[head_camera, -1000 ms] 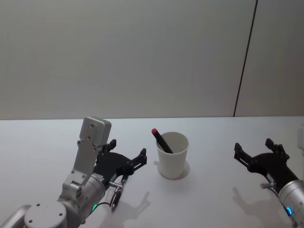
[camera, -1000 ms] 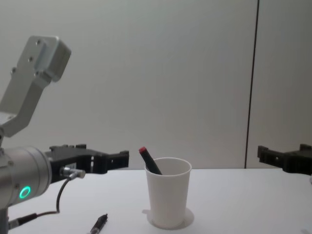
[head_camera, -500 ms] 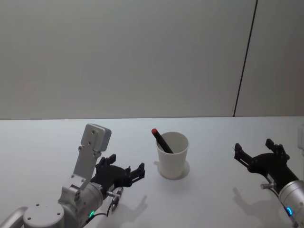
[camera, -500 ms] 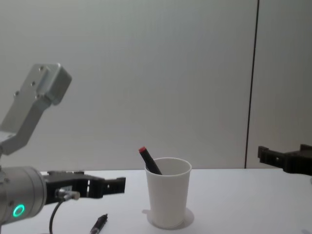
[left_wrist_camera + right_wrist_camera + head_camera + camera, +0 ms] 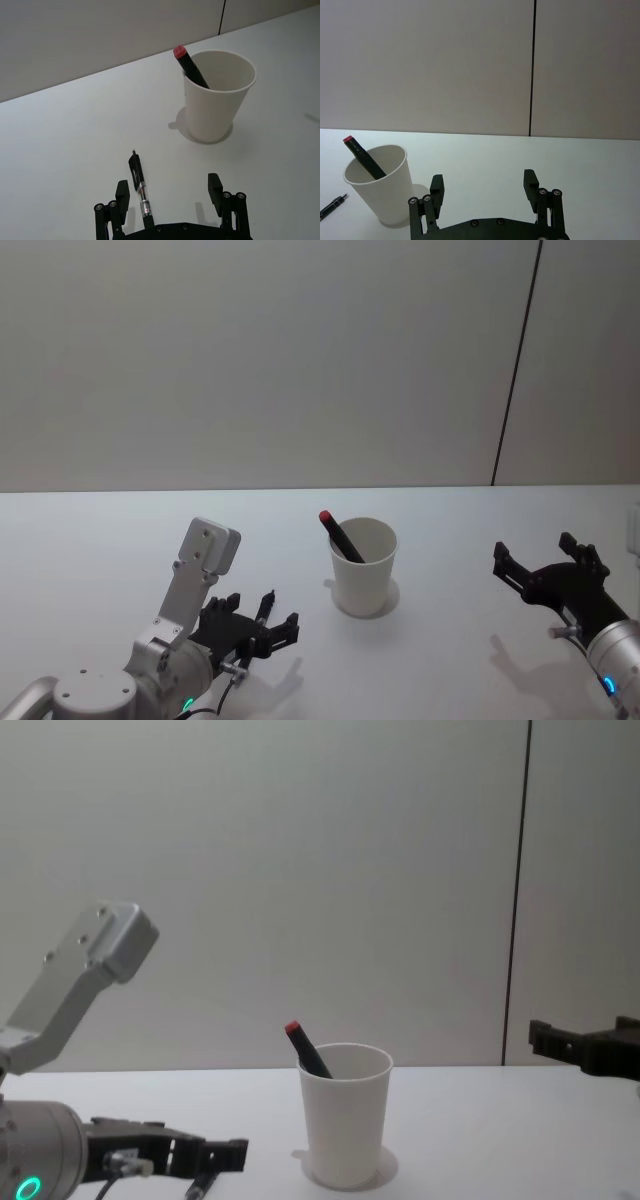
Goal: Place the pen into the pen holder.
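Hovering open and empty over the pen [image 5: 139, 187], the left end effector [image 5: 169, 184] has yet to grasp it for the pen holder [image 5: 215, 105]; right end effector [image 5: 483, 177] parked, open.

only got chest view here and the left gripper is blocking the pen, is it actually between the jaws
Observer: Yes. In the left wrist view the pen lies flat on the table between the open jaws of the left gripper. It is close beside one jaw rather than centred, and well apart from the paper cup.
Operator: and the right gripper, near the cup or parked
Observer: Parked, by the head view. The right gripper hangs with its jaws open, well off to the right of the paper cup, and holds nothing.
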